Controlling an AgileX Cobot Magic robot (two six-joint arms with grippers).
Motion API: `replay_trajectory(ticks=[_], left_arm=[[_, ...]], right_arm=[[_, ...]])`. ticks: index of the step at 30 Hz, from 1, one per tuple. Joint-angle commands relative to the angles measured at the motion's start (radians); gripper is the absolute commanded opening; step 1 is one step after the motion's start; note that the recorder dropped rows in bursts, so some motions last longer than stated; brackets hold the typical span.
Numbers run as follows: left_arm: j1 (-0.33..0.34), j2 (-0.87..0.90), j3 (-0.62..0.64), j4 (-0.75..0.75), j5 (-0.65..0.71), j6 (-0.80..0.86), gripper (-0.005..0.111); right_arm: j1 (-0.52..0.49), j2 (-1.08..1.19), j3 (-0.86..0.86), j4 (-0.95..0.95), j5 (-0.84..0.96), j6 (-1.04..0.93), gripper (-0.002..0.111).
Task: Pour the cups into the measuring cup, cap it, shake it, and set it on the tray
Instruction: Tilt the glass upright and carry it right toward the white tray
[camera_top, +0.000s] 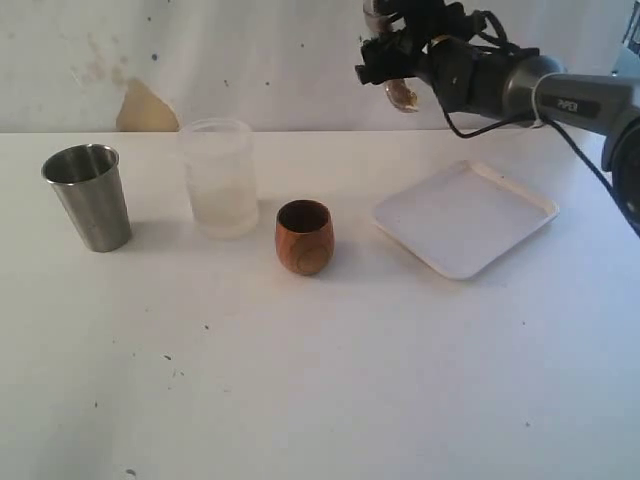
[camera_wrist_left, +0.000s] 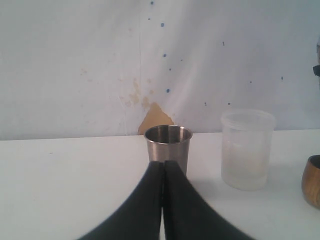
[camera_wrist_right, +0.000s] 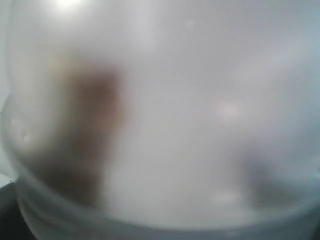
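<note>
My right gripper (camera_top: 393, 58) is raised high at the back right, above the table, closed round the clear measuring cup (camera_top: 401, 93). That cup (camera_wrist_right: 160, 120) fills the right wrist view as a blur with a brown patch inside. On the table the steel tumbler (camera_top: 90, 195) stands upright at the far left and the brown wooden cup (camera_top: 304, 236) stands near the middle. The white tray (camera_top: 465, 218) lies to the right with nothing on it. My left gripper (camera_wrist_left: 163, 163) is shut and holds nothing; it points at the steel tumbler (camera_wrist_left: 168, 144) from a short distance. The exterior view does not show it.
A frosted translucent plastic cup (camera_top: 218, 178) stands between the steel tumbler and the wooden cup. In the left wrist view the frosted cup (camera_wrist_left: 247, 150) is beside the tumbler, and the wooden cup (camera_wrist_left: 312, 181) shows at the edge. A white wall runs behind the table.
</note>
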Motion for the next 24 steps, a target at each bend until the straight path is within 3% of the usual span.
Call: replay_trajectory(ticks=[1, 10, 16, 24], left_arm=[[-0.004, -0.004, 0.005, -0.009, -0.005, -0.001, 0.0], [-0.004, -0.004, 0.005, -0.009, -0.005, -0.001, 0.0], [-0.004, -0.004, 0.005, -0.009, -0.005, -0.001, 0.0], [-0.004, -0.004, 0.005, -0.009, -0.005, -0.001, 0.0]], right_arm=[[-0.031, -0.052, 0.07, 0.002, -0.076, 0.129, 0.0], [-0.057, -0.177, 0.327, -0.024, -0.24, 0.158, 0.0], [-0.074, -0.208, 0.511, -0.07, -0.426, 0.363, 0.0], [-0.074, -0.254, 0.665, -0.16, -0.472, 0.442, 0.0]])
